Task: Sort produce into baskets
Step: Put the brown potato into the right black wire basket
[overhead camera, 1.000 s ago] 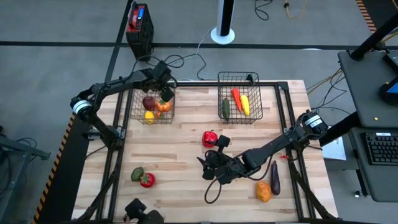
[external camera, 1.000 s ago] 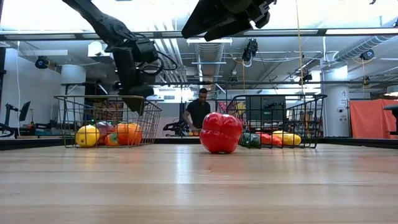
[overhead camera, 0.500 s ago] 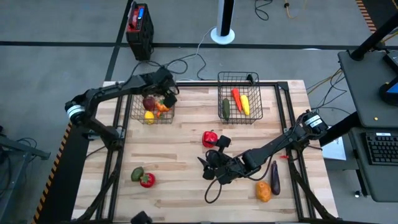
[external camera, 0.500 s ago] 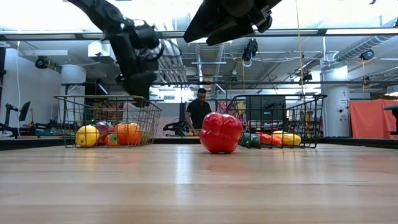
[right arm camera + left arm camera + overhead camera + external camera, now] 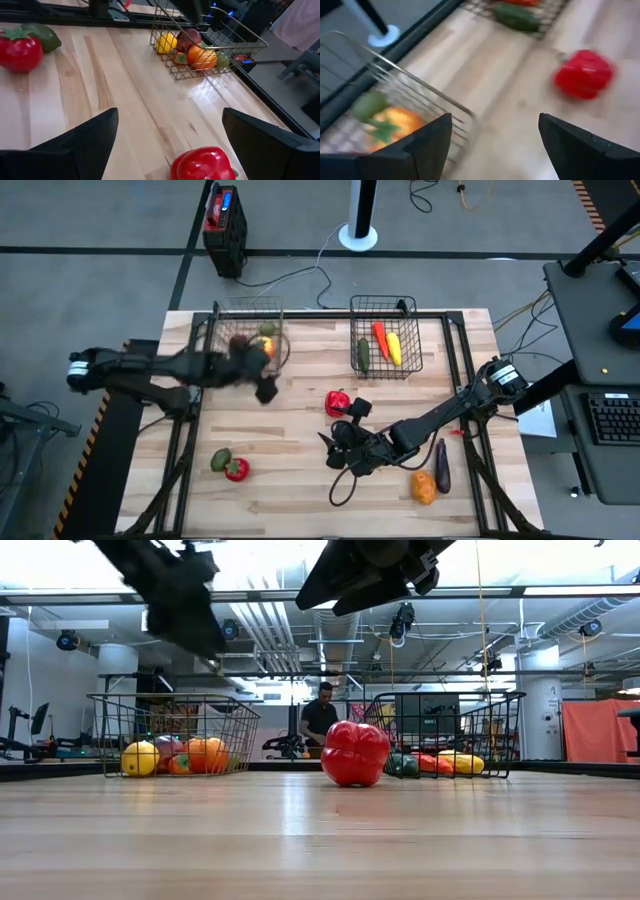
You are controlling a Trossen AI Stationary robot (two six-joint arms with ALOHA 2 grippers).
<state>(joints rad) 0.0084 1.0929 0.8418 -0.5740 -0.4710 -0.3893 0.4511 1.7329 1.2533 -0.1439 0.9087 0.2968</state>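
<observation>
Two wire baskets stand at the table's far side. The left basket (image 5: 245,340) holds a yellow, a dark red, an orange and a green piece. The right basket (image 5: 385,340) holds a green, a red-orange and a yellow piece. A red pepper (image 5: 338,402) rests on the wood at mid-table. My left gripper (image 5: 265,388) is open and empty, blurred, just near of the left basket; its wrist view (image 5: 495,117) shows the wide gap. My right gripper (image 5: 332,448) is open and empty, held above the table just near of the red pepper (image 5: 202,162).
A green piece (image 5: 219,459) and a red piece (image 5: 237,470) lie at the near left. An orange piece (image 5: 423,487) and a purple eggplant (image 5: 441,465) lie at the near right. A red-and-black box (image 5: 222,215) stands on the floor beyond the table. A person (image 5: 320,720) shows far behind.
My left gripper has gone fast from over the left basket toward the table's near edge and up, its arm swinging out to the left. A green piece now shows in the basket where the gripper stood.
</observation>
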